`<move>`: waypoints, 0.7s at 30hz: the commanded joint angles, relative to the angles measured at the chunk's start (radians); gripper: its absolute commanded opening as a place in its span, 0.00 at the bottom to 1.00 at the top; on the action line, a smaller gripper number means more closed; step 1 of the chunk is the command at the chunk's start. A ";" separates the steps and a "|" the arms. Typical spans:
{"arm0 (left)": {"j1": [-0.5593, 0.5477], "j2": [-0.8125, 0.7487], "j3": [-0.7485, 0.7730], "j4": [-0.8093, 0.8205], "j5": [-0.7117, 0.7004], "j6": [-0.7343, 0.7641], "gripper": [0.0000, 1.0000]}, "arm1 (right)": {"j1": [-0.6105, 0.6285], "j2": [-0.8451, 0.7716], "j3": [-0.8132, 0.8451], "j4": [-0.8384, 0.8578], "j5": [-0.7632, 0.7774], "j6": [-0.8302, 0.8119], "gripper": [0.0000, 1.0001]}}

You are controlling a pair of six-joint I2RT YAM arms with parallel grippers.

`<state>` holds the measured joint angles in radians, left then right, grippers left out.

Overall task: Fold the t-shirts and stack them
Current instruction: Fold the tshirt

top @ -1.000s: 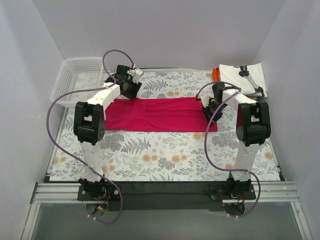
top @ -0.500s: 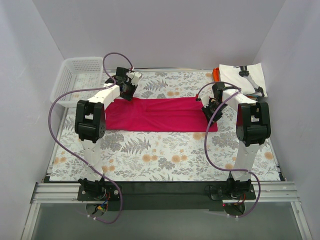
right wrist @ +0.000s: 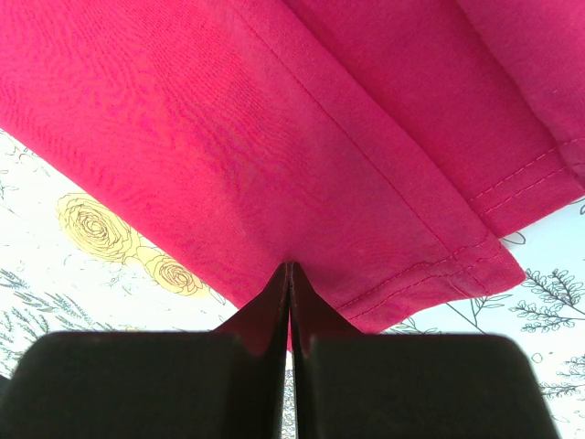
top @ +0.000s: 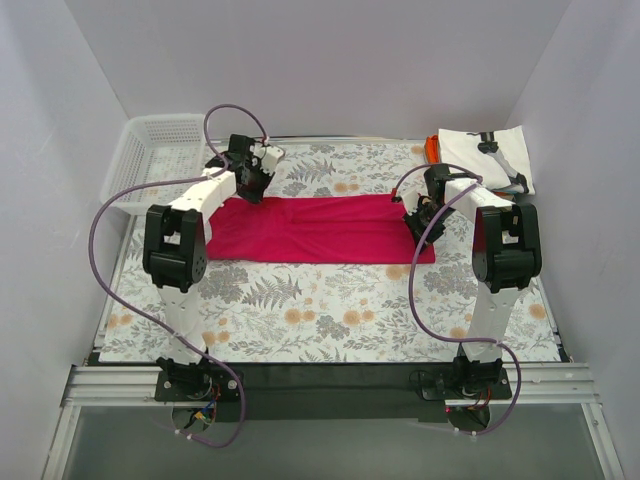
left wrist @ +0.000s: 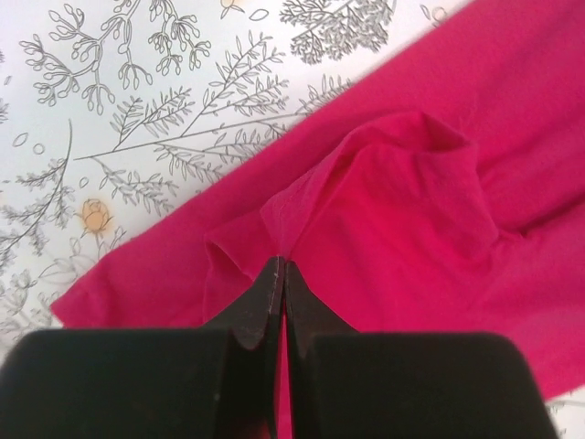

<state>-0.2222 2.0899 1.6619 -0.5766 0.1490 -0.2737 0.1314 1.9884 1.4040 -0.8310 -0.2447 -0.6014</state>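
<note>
The crimson-pink t-shirt (top: 320, 230) lies as a long folded band across the flowered table. My left gripper (top: 250, 190) is at its far left corner, shut on a pinched ridge of the pink cloth (left wrist: 366, 210), which rises in a small peak at the fingertips. My right gripper (top: 414, 218) is at the band's right end, shut on the hemmed edge of the pink cloth (right wrist: 320, 165). The white t-shirt with black print (top: 490, 160) lies folded at the far right, with an orange one (top: 431, 148) showing at its left edge.
A white plastic mesh basket (top: 150, 160) stands at the far left corner. Purple cables loop from both arms. The flowered cloth (top: 330, 310) covers the table in front of the shirt. Grey walls close in on three sides.
My left gripper has closed on the shirt's corner and has hardly moved. The right arm has not moved.
</note>
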 commanded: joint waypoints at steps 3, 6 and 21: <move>0.011 -0.211 -0.102 -0.049 0.034 0.122 0.00 | 0.001 0.004 -0.002 0.015 0.022 -0.014 0.04; 0.015 -0.261 -0.193 -0.057 0.037 0.178 0.00 | 0.001 0.004 0.000 0.015 0.022 -0.014 0.04; 0.034 -0.337 -0.482 0.026 0.008 0.332 0.00 | 0.001 -0.003 0.004 0.010 0.030 -0.015 0.04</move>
<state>-0.1936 1.8111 1.1889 -0.5926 0.1703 0.0116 0.1318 1.9884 1.4040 -0.8310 -0.2428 -0.6014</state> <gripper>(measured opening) 0.012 0.037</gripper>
